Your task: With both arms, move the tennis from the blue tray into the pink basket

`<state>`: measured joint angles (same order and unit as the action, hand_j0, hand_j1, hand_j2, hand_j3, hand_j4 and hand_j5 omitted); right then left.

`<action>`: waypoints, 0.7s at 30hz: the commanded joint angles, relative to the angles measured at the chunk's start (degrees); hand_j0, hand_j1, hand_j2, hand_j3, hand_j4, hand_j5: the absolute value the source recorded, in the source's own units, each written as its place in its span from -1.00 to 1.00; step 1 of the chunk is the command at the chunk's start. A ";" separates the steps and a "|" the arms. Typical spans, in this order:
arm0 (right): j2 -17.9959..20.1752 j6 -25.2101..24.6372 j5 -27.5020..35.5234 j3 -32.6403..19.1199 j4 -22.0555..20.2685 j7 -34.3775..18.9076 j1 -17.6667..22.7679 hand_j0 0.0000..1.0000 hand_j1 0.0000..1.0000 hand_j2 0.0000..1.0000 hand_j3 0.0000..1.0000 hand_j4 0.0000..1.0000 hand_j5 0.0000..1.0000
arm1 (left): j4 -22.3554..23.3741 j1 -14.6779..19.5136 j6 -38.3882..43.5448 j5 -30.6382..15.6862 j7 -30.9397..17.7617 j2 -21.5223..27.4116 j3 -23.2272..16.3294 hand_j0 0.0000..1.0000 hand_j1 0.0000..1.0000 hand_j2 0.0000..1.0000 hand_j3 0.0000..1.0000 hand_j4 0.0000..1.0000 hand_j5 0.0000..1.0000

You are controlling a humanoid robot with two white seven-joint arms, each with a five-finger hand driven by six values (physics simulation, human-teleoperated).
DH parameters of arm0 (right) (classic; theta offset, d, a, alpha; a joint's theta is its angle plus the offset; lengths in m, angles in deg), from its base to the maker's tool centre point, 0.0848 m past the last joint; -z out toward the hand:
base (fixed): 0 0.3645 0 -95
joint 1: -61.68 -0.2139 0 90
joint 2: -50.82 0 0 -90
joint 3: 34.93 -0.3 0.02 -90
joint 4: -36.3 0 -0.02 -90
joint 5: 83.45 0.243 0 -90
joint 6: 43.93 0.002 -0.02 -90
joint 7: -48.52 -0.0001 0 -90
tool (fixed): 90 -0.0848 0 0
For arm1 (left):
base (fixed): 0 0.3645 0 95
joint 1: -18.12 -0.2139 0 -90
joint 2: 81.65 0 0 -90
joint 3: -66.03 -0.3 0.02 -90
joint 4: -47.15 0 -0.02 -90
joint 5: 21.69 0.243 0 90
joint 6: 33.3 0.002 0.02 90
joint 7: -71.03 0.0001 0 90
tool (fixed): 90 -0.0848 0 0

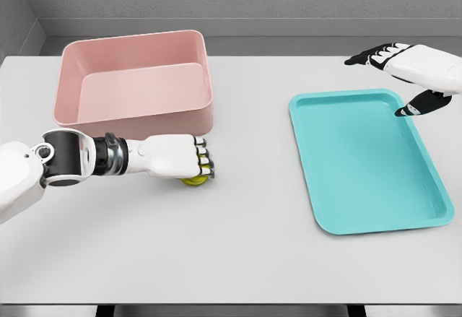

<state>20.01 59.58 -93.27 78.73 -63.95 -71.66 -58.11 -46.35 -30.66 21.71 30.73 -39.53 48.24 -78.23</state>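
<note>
White table (pixel 238 259), left fingers (pixel 202 159) gripping tennis ball (pixel 193 180)

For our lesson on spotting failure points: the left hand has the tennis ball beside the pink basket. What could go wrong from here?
1. The left hand covers the tennis ball from above, low at the table; the ball might slip out during lifting.
2. The pink basket wall stands right beside the hand; too low a lift could bump or push it.
3. The right hand hovers open over the blue tray, too far away to help.

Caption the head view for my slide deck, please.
Left hand grips the tennis ball beside the pink basket; open right hand hovers over the blue tray.
</note>
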 commanded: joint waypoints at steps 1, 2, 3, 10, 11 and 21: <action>0.05 -0.06 0.15 -0.02 -0.03 0.03 0.00 1.00 1.00 1.00 1.00 1.00 1.00 | -0.01 0.00 -0.01 0.41 -0.36 0.01 -0.06 0.22 0.22 0.22 0.22 0.22 0.22; 0.05 -0.06 0.15 -0.02 -0.12 0.03 0.00 1.00 1.00 1.00 1.00 1.00 1.00 | -0.01 0.00 -0.01 0.41 -0.36 0.01 0.03 0.19 0.19 0.19 0.19 0.19 0.19; 0.05 -0.06 0.15 -0.02 -0.12 0.03 0.00 1.00 1.00 1.00 1.00 1.00 1.00 | -0.01 0.00 -0.01 0.41 -0.36 0.10 0.03 0.06 0.06 0.06 0.06 0.06 0.06; -0.04 -0.06 0.15 -0.02 -0.12 0.03 0.00 1.00 1.00 1.00 1.00 1.00 1.00 | -0.10 -0.18 -0.01 -0.82 -0.27 0.19 -0.06 -0.46 -0.46 -0.46 -0.46 -0.46 -0.46; -0.04 -0.06 0.15 -0.02 -0.12 0.03 0.00 1.00 1.00 1.00 1.00 1.00 1.00 | -0.10 -0.26 -0.01 -2.49 -0.27 0.45 0.03 -0.49 -0.49 -0.49 -0.49 -0.49 -0.49; 0.05 -0.06 0.15 -0.02 -0.03 0.03 0.00 1.00 1.00 1.00 1.00 1.00 1.00 | 0.16 -0.35 -0.01 -13.74 -0.10 2.91 7.94 -1.00 -1.00 -1.00 -1.00 -1.00 -1.00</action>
<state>19.91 59.58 -93.27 78.73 -63.98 -71.66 -58.11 -46.23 -31.10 21.65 20.09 -39.73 50.17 -72.91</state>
